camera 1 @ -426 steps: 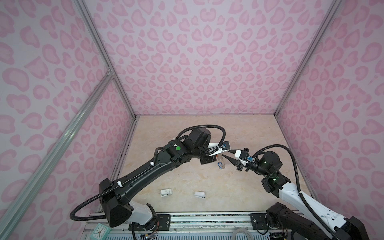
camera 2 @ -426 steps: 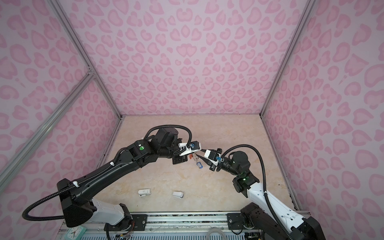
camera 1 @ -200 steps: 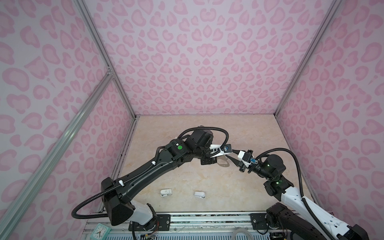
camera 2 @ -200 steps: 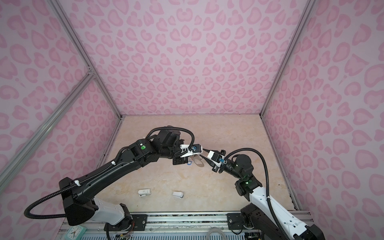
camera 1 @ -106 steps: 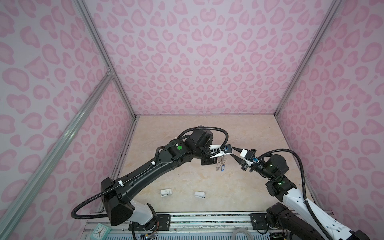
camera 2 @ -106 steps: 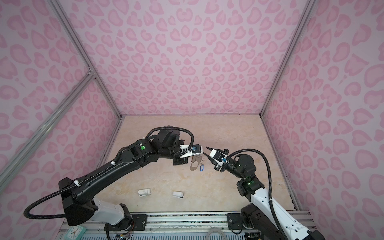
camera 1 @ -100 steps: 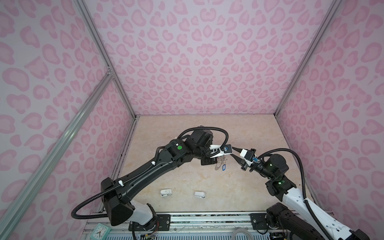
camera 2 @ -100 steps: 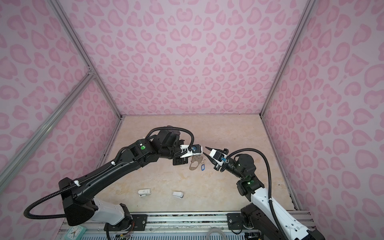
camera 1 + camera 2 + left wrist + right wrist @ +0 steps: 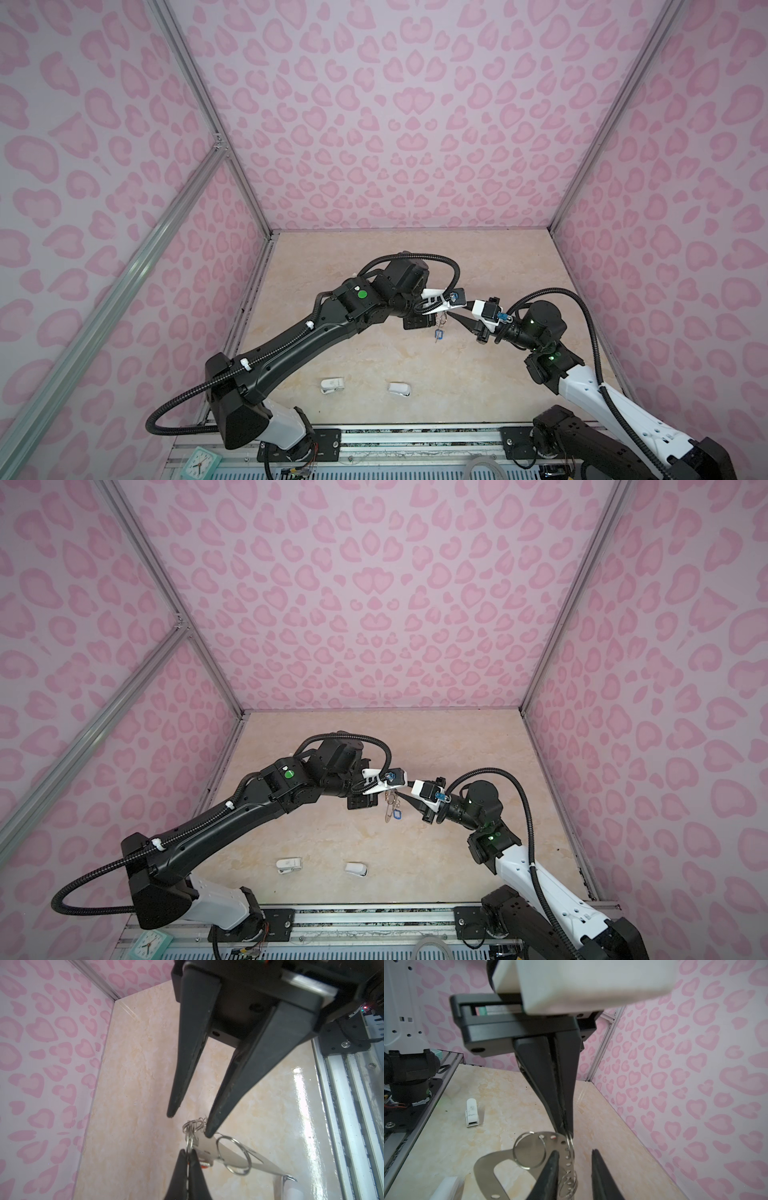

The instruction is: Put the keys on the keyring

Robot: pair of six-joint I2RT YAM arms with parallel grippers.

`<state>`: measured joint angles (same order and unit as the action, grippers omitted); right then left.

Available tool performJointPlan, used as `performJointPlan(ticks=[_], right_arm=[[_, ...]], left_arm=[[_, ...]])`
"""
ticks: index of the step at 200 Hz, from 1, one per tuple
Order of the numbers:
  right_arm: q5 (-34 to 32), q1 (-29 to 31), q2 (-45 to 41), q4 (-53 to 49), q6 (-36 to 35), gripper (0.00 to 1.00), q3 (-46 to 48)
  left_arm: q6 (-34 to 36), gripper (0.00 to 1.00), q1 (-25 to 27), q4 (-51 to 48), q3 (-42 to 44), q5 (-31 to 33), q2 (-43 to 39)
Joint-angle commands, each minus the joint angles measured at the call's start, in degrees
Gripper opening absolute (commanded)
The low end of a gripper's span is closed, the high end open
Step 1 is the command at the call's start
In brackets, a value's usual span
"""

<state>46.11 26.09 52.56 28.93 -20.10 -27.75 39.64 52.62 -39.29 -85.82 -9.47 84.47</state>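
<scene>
Beige marble-look tabletop (image 9: 478, 374) lying beneath, pink heart-print walls enclosing.

1. keyring (image 9: 481, 1167): hanging in mid-air clear of tabletop. L gripper (image 9: 188, 1157) clamping tight on a small wire ring at keyring's straight edge. R gripper (image 9: 575, 1167) standing w/ jaws apart, gripping nothing, straddling that same edge. One finger is crossing in front of keyring's plate, the other standing just beside it.
2. blue-tag key (image 9: 397, 813): dangling just below keyring.
3. red tag (image 9: 204, 1164): peeking out behind keyring, next to L fingertips.

Hard to see: key blades too small to make out. Keyring's handle end is running off frame in R wrist view. R finger is covering part of the hole row.

Others: large split ring (image 9: 529, 1151) lying against keyring's plate. Two white plastic pcs (image 9: 332, 384) are sitting on tabletop, well apart from keyring, toward arm bases.
</scene>
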Motion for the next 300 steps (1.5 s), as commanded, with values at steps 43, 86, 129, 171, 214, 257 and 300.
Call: performJointPlan(ticks=[43, 86, 129, 171, 214, 257, 300], right_arm=[[0.48, 0.98, 2.81, 4.69, 2.21, 0.19, -0.58], [0.37, 1.07, 2.77, 5.08, 2.25, 0.04, -0.49], [0.34, 1.14, 2.29, 8.41, 4.47, 0.00, 0.79], [1.08, 1.16, 2.12, 13.66, 7.58, 0.00, 2.23], [0.39, 1.20, 2.16, 16.84, 9.57, 0.00, 2.77], [0.22, 1.19, 3.81, 24.22, 13.94, 0.00, 3.57], [0.65, 1.19, 4.93, 26.86, 15.00, 0.00, 3.82]], left_arm=[[0.59, 0.03, 0.21, -0.70, -0.66, -1.34, 0.03], [1.14, 0.03, 0.22, -1.49, -0.60, -1.51, 0.04], [-1.68, 0.27, -0.71, 0.35, 1.00, -0.51, -0.47], [-5.74, 0.32, -2.00, 3.23, 2.51, -4.09, -1.04], [-8.17, 0.30, -2.70, 7.47, 5.34, -9.01, -2.27], [-9.57, 0.13, -3.05, 10.73, 7.68, -12.18, -2.76], [-10.87, 0.10, -3.64, 12.36, 8.39, -12.93, -2.97]])
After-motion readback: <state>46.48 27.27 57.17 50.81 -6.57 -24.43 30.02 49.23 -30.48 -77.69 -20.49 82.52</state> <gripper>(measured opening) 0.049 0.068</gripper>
